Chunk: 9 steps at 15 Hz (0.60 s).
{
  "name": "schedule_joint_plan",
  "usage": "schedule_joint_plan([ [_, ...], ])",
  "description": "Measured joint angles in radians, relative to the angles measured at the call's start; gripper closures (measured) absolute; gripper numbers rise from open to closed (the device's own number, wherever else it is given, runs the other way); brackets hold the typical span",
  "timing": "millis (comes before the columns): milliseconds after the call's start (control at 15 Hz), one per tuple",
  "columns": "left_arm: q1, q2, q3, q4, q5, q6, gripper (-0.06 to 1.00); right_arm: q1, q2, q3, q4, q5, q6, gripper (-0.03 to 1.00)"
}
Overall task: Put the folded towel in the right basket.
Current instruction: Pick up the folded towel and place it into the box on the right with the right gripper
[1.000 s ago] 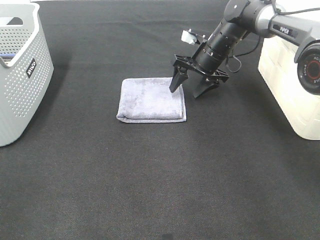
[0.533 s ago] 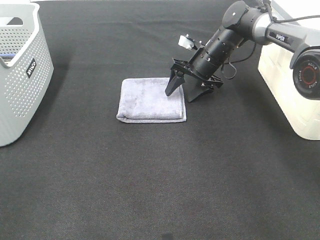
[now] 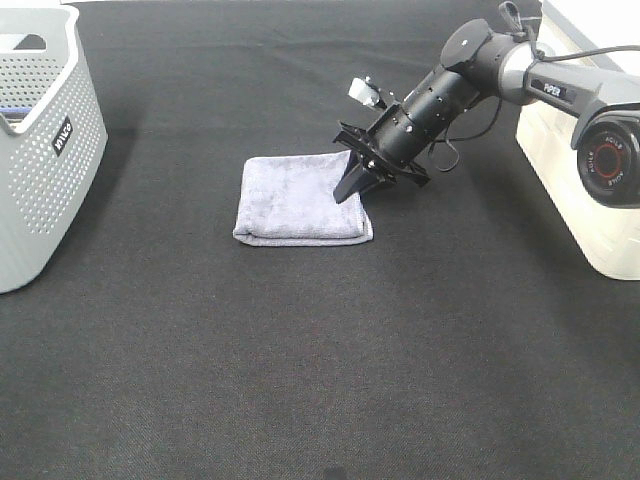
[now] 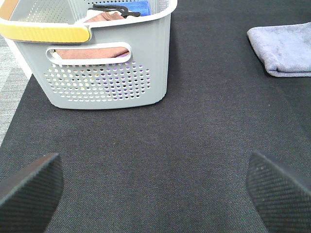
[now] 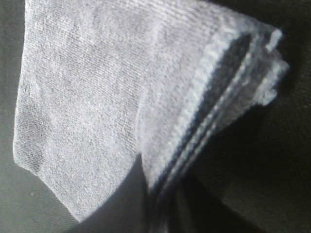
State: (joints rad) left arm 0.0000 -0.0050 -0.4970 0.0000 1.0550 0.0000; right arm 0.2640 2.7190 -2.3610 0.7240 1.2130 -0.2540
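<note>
The folded grey towel (image 3: 295, 200) lies flat on the black table, left of centre. My right gripper (image 3: 353, 188) reaches in low from the right, and its jaws are closed on the towel's right edge. In the right wrist view the towel (image 5: 97, 97) fills the picture, with its layered edge pinched between my dark fingertips (image 5: 158, 218). The right basket (image 3: 580, 170) is cream-white and stands at the right edge. My left gripper (image 4: 155, 189) is open and empty over bare table, far from the towel (image 4: 284, 48). It does not show in the exterior view.
A grey perforated basket (image 3: 40, 150) stands at the far left. The left wrist view shows this basket (image 4: 112, 73) holding brown and blue cloths. Black cloth covers the table (image 3: 320, 350).
My right gripper has tilted lower toward the towel's right edge, and its jaws have closed from wide apart onto that edge. The towel has not moved.
</note>
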Motion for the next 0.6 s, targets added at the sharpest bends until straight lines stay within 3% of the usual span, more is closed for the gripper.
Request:
schedule_joint_plan([
  [600,0.000,0.000,0.000,0.000,0.000,0.000,-0.03,0.001,-0.193,0.000,-0.010,0.002,-0.119,0.91],
])
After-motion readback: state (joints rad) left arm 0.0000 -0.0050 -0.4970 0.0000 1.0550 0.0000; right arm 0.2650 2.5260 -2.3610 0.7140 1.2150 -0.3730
